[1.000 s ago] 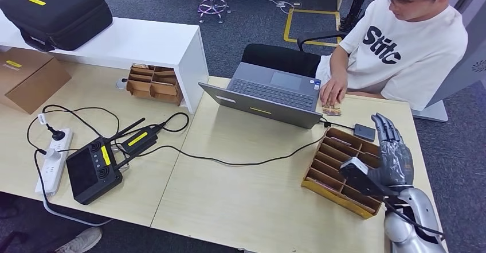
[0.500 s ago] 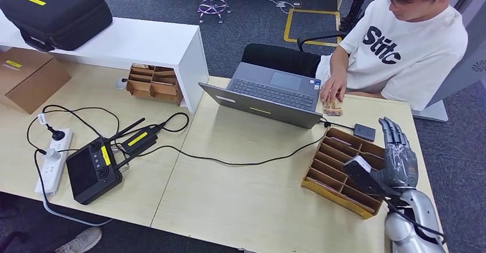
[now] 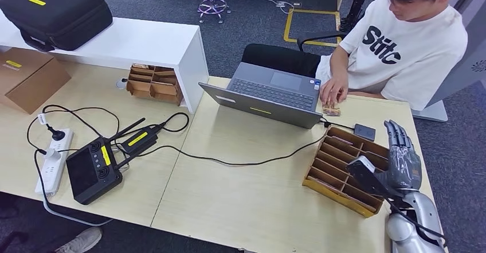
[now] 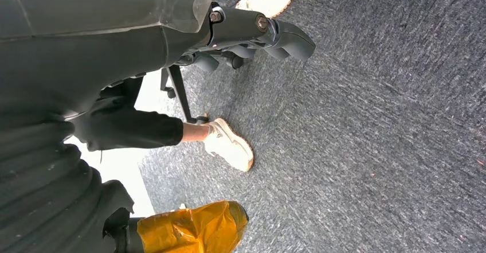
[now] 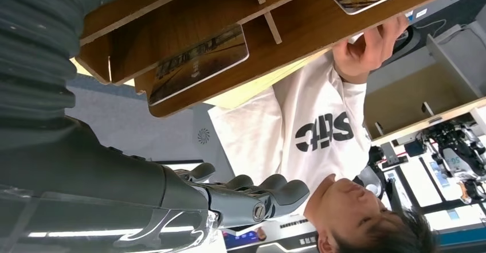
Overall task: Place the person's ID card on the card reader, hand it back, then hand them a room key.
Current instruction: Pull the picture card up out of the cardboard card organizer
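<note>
Right hand (image 3: 404,164) is open, holding nothing — it slid back past the card tray (image 3: 344,170) — no key yet.

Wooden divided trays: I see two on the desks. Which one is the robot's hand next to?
The slatted wooden tray right of the grey laptop; the robot's right hand is beside it. The other wooden tray sits under the white shelf.
</note>
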Action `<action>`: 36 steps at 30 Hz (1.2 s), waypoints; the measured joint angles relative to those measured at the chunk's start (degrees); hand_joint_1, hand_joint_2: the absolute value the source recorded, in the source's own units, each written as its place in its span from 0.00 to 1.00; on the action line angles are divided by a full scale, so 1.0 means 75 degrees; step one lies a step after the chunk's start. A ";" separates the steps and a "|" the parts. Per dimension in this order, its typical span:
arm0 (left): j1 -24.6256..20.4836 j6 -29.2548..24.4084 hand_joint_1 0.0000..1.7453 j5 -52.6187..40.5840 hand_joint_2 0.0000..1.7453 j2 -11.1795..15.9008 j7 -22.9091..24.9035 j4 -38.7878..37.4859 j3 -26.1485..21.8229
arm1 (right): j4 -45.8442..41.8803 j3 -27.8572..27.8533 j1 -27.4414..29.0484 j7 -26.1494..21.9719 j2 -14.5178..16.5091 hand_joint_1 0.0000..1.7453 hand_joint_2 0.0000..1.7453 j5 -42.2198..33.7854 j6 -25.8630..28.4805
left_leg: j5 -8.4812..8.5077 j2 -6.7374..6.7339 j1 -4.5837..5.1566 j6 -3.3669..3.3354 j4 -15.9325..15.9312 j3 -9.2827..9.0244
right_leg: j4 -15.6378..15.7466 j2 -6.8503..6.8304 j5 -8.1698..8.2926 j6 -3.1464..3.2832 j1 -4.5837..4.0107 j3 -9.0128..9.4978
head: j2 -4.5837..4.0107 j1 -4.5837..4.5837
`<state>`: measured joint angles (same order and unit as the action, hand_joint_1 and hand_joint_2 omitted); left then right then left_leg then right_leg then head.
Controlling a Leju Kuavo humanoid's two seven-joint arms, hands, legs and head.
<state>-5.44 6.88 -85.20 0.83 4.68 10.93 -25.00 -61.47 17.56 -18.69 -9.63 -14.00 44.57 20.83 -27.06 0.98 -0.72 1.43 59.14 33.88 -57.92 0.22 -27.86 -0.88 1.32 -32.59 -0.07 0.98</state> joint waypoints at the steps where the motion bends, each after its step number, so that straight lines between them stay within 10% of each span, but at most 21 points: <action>1: 0.0001 0.0000 0.00 -0.0001 1.00 0.0000 0.0000 0.0000 0.0001 | 0.0007 -0.0004 0.0000 -0.0001 0.0004 0.00 1.00 -0.0002 0.0001 | 0.0000 0.0000 0.0000 0.0000 0.0000 0.0000 | 0.0000 0.0000 0.0000 0.0000 0.0000 0.0000 | 0.0000 0.0000; 5: 0.0004 -0.0014 0.00 -0.0018 1.00 0.0000 0.0000 0.0000 0.0051 | 0.0036 -0.0050 0.0000 -0.0037 0.0015 0.03 1.00 -0.0041 0.0011 | 0.0000 0.0000 0.0000 0.0000 0.0000 0.0000 | 0.0000 0.0000 0.0000 0.0000 0.0000 0.0000 | 0.0000 0.0000; 9: 0.0015 -0.0028 0.00 -0.0020 1.00 0.0000 0.0000 0.0000 0.0141 | 0.0074 -0.0178 0.0005 -0.0100 0.0038 0.87 1.00 -0.0058 0.0010 | 0.0000 0.0000 0.0000 0.0000 0.0000 0.0000 | 0.0000 0.0000 0.0000 0.0000 0.0000 0.0000 | 0.0000 0.0000; 11: 0.0022 -0.0038 0.00 -0.0021 1.00 0.0000 -0.0002 0.0000 0.0178 | 0.0084 -0.0209 0.0012 -0.0130 0.0049 1.00 1.00 -0.0055 0.0010 | 0.0000 -0.0001 0.0000 0.0000 0.0000 0.0000 | 0.0000 0.0001 0.0000 0.0000 0.0000 0.0000 | 0.0000 0.0000; 36: 0.0040 -0.0052 0.00 -0.0249 1.00 0.0003 -0.0135 0.0000 0.0823 | 0.0001 -0.0382 0.0023 -0.0393 0.0189 1.00 1.00 -0.0170 0.0052 | 0.0000 -0.0001 0.0000 0.0000 0.0000 0.0000 | 0.0000 0.0001 0.0000 0.0000 0.0000 -0.0001 | 0.0000 0.0000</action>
<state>-5.14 6.49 -87.07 0.85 3.67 10.93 -18.82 -61.46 14.69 -18.52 -12.58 -12.58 43.29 21.22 -27.06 0.98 -0.73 1.43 59.14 33.88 -57.92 0.22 -27.86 -0.88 1.32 -32.60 -0.07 0.98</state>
